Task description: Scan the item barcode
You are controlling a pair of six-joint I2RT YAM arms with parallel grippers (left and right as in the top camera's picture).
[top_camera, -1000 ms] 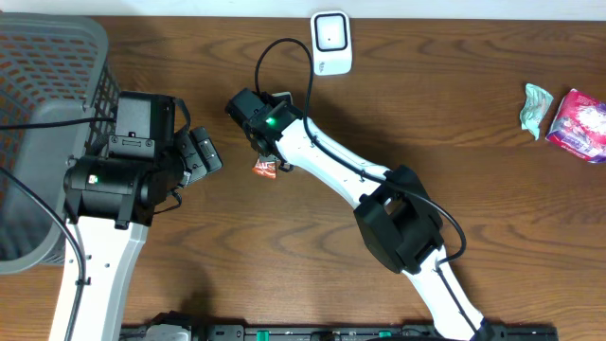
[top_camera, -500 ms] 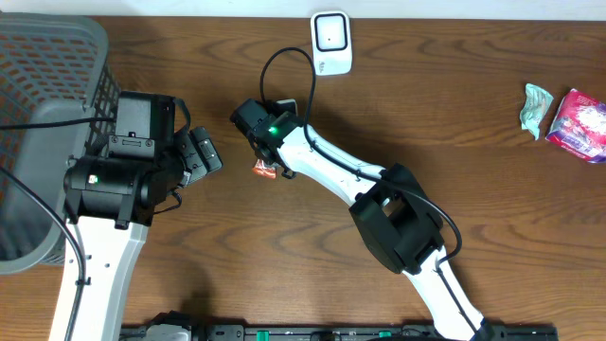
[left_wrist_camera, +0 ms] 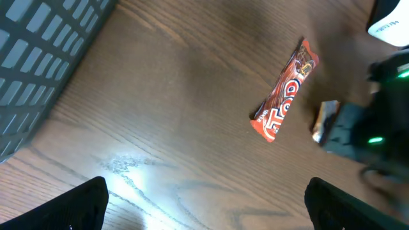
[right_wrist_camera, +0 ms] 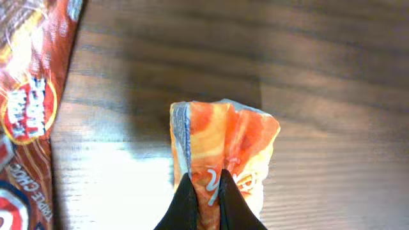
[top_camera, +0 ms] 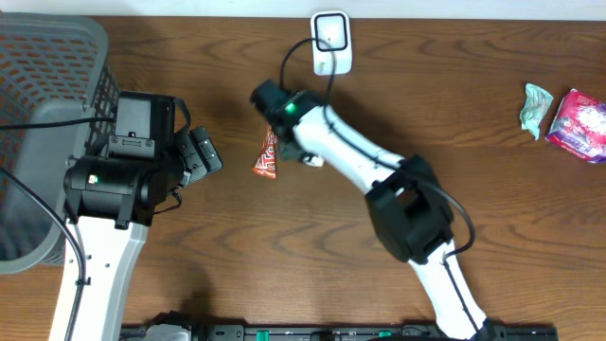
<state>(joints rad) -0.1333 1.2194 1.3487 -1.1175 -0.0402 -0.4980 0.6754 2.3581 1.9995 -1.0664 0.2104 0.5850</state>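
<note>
My right gripper (right_wrist_camera: 208, 195) is shut on one edge of a small orange wrapped packet (right_wrist_camera: 223, 147), which it holds just above the wood. Overhead, that packet (top_camera: 311, 159) sits at the right gripper (top_camera: 303, 150), below the white scanner (top_camera: 331, 43). A red chocolate bar (top_camera: 268, 154) lies flat on the table just left of it, and also shows in the left wrist view (left_wrist_camera: 284, 92) and the right wrist view (right_wrist_camera: 32, 115). My left gripper (left_wrist_camera: 208, 211) stands wide open over bare wood, left of the bar.
A grey mesh basket (top_camera: 47, 95) fills the far left. A pink packet (top_camera: 579, 123) and a crumpled green one (top_camera: 537, 106) lie at the far right edge. The scanner's corner (left_wrist_camera: 391, 25) shows in the left wrist view.
The right gripper closed on the orange packet and swung right and back toward the scanner, uncovering the red bar. The left arm has not moved.
</note>
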